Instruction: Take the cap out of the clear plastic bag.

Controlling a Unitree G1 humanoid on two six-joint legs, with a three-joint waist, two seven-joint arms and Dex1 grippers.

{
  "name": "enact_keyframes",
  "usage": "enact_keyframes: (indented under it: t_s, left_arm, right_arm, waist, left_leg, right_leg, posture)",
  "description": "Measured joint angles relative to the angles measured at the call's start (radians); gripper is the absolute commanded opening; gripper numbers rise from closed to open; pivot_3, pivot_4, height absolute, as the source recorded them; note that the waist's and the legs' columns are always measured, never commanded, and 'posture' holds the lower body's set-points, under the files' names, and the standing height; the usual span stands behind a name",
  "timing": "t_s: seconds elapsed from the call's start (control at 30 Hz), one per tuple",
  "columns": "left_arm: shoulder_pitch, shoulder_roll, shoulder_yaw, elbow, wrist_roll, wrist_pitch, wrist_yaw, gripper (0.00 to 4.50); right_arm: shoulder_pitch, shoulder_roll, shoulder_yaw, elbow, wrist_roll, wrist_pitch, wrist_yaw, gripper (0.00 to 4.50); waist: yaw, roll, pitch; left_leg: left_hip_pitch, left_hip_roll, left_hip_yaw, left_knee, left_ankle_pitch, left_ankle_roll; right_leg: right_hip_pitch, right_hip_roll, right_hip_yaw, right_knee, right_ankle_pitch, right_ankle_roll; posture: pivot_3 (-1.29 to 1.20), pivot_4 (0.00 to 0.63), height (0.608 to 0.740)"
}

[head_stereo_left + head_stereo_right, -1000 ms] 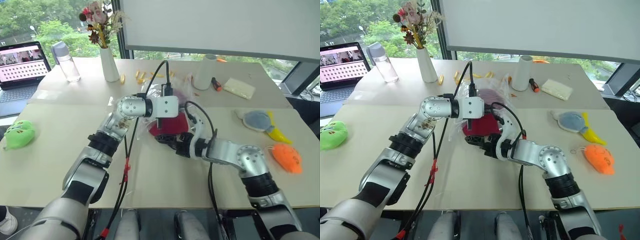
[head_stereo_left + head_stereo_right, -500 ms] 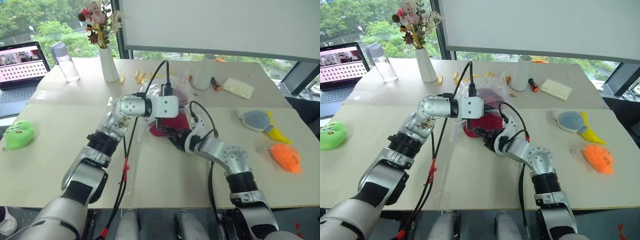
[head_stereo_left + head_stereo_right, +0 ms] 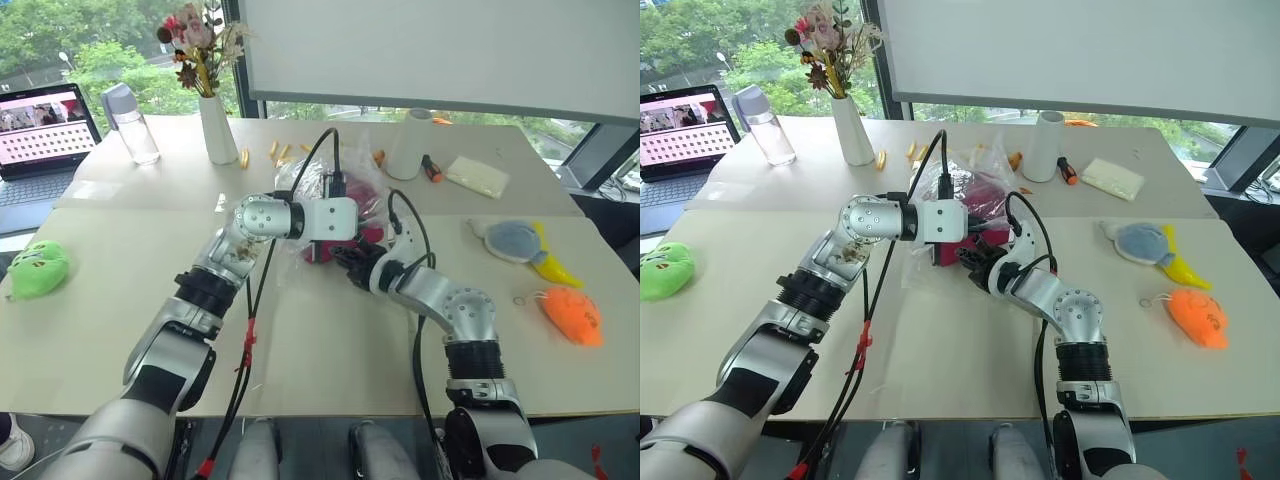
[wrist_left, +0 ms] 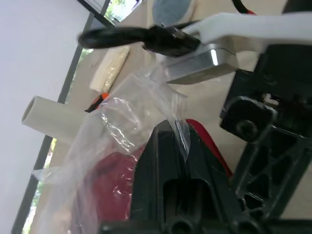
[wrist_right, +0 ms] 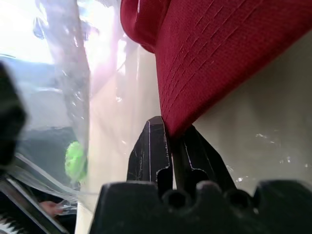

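Near the middle of the pale wooden table (image 3: 120,330), as seen from the head views, the dark red fabric baseball cap (image 3: 985,192) is lodged inside the large transparent crinkly plastic bag (image 3: 300,175), behind the two wrists that meet there. The left arm is bent across from the robot's left with its gripper (image 3: 975,226) angled slightly downward, while the right forearm is reached forward and inward, its gripper (image 3: 345,262) brought in low under the cap. From the left wrist view, the left gripper's black fingers (image 4: 168,161) are seen pressed together on a fold of the clear film, apparently so that the bag is held back and kept open while the cap is drawn out. From the right wrist view, the right gripper's fingers (image 5: 156,146) are seen clamped on the lower edge of the maroon fabric, which hangs above the table surface. The cap is judged still mostly inside the bag, so extraction is only beginning.
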Motion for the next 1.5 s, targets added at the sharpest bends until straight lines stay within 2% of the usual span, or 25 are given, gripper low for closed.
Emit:
enact_keyframes:
  t_s: [0.13,0.37,0.47,0.6,0.67,0.73,0.83,0.93,1.0,1.07,1.13,1.33,1.4,1.5]
  left_arm:
    - [0.002,-0.005,-0.003,0.001,0.001,-0.001,-0.001,0.0]
    - [0.01,-0.012,-0.01,0.008,0.002,-0.007,0.0,0.0]
    - [0.018,-0.019,-0.015,0.026,0.003,-0.024,0.002,0.0]
    - [0.02,-0.024,-0.018,0.04,0.004,-0.032,0.003,0.0]
    - [0.018,-0.027,-0.019,0.044,0.005,-0.039,0.003,0.0]
    - [0.018,-0.026,-0.019,0.051,0.005,-0.04,0.004,0.0]
    - [0.023,-0.026,-0.019,0.055,0.004,-0.041,0.003,0.0]
    - [0.027,-0.029,-0.02,0.053,0.001,-0.043,-0.009,0.0]
    - [0.032,-0.029,-0.022,0.05,0.0,-0.043,-0.02,0.0]
    - [0.04,-0.025,-0.031,0.05,0.002,-0.039,-0.036,0.0]
    - [0.072,0.002,-0.042,0.049,0.011,-0.037,-0.05,0.0]
    - [0.165,0.079,-0.059,0.047,0.043,-0.03,-0.07,0.0]
    - [0.183,0.104,-0.053,0.029,0.043,-0.019,-0.071,0.0]
    - [0.216,0.108,-0.051,-0.014,0.042,0.006,-0.075,0.0]
  right_arm:
    - [0.052,-0.088,0.005,-0.099,0.081,0.137,-0.033,0.05]
    - [0.153,-0.398,0.051,-0.309,0.338,0.303,-0.053,0.05]
    - [0.205,-0.585,0.089,-0.433,0.462,0.328,0.009,0.05]
    - [0.315,-0.717,0.132,-0.571,0.521,0.318,0.104,0.05]
    - [0.406,-0.783,0.112,-0.623,0.53,0.299,0.192,0.05]
    - [0.505,-0.857,0.062,-0.658,0.527,0.3,0.284,0.05]
    - [0.62,-0.98,-0.093,-0.736,0.508,0.355,0.449,0.05]
    - [0.675,-1.038,-0.253,-0.76,0.502,0.374,0.563,0.05]
    - [0.72,-1.094,-0.356,-0.797,0.441,0.405,0.634,0.05]
    - [0.784,-1.098,-0.402,-0.826,0.359,0.424,0.683,0.05]
    - [0.827,-1.056,-0.472,-0.817,0.332,0.424,0.738,0.05]
    - [0.838,-1.049,-0.841,-0.741,0.292,0.419,0.902,0.05]
    - [0.805,-1.077,-0.895,-0.694,0.303,0.406,0.916,0.05]
    - [0.731,-1.106,-0.907,-0.651,0.374,0.328,0.908,0.05]
  waist:
    - [0.001,0.0,0.0]
    - [-0.001,0.0,0.0]
    - [0.0,0.0,0.0]
    - [-0.003,0.0,0.0]
    - [-0.002,0.0,0.0]
    - [0.0,0.0,0.0]
    - [0.003,0.0,0.0]
    - [0.0,0.0,0.0]
    - [0.002,0.0,0.0]
    - [0.004,0.0,0.0]
    - [0.002,0.0,-0.001]
    - [0.004,0.0,0.0]
    - [0.004,0.0,0.0]
    - [0.003,0.0,0.0]
  left_leg:
    - [0.0,0.0,0.0,0.0,0.0,0.0]
    - [0.001,0.0,0.0,0.0,0.0,0.0]
    - [0.001,0.0,0.0,0.0,-0.001,0.001]
    - [0.002,0.0,-0.001,0.0,-0.001,0.002]
    - [0.004,0.0,-0.001,0.001,-0.001,0.002]
    - [0.004,-0.001,-0.001,0.001,-0.001,0.002]
    - [0.005,-0.001,-0.001,0.002,-0.001,0.002]
    - [0.005,-0.001,-0.001,0.002,-0.001,0.002]
    - [0.007,-0.001,-0.001,0.001,-0.001,0.002]
    - [0.006,-0.001,-0.001,0.001,-0.001,0.002]
    - [0.006,-0.001,-0.001,0.001,-0.002,0.002]
    - [0.008,-0.001,-0.001,0.001,-0.002,0.002]
    - [0.007,-0.001,-0.001,0.001,-0.002,0.002]
    - [0.008,-0.001,0.0,0.0,-0.002,0.002]
  right_leg:
    - [0.0,0.0,0.0,0.0,0.0,0.0]
    - [0.001,0.0,0.0,0.0,0.0,0.0]
    - [0.002,0.0,0.0,-0.001,0.0,-0.001]
    - [0.004,0.0,0.0,-0.001,-0.001,-0.001]
    - [0.006,-0.001,0.0,-0.002,-0.001,0.001]
    - [0.007,-0.001,0.0,-0.002,-0.002,0.002]
    - [0.008,-0.001,0.0,-0.002,-0.004,0.005]
    - [0.008,-0.001,0.0,-0.002,-0.004,0.006]
    - [0.009,-0.001,0.0,-0.002,-0.005,0.006]
    - [0.008,-0.001,0.0,-0.002,-0.005,0.006]
    - [0.008,-0.002,0.0,-0.003,-0.005,0.007]
    - [0.009,-0.002,0.0,-0.003,-0.006,0.005]
    - [0.01,-0.002,0.0,-0.005,-0.007,0.003]
    - [0.01,-0.002,0.0,-0.005,-0.007,0.003]
  posture:
    - [0.0,0.15,0.73]
    - [0.0,0.15,0.73]
    - [0.0,0.15,0.73]
    - [0.0,0.15,0.73]
    - [0.0,0.15,0.73]
    - [0.0,0.15,0.73]
    - [0.0,0.15,0.73]
    - [0.0,0.15,0.73]
    - [0.0,0.15,0.73]
    - [0.0,0.15,0.73]
    - [0.0,0.15,0.73]
    - [0.0,0.15,0.73]
    - [0.0,0.15,0.73]
    - [0.0,0.15,0.73]
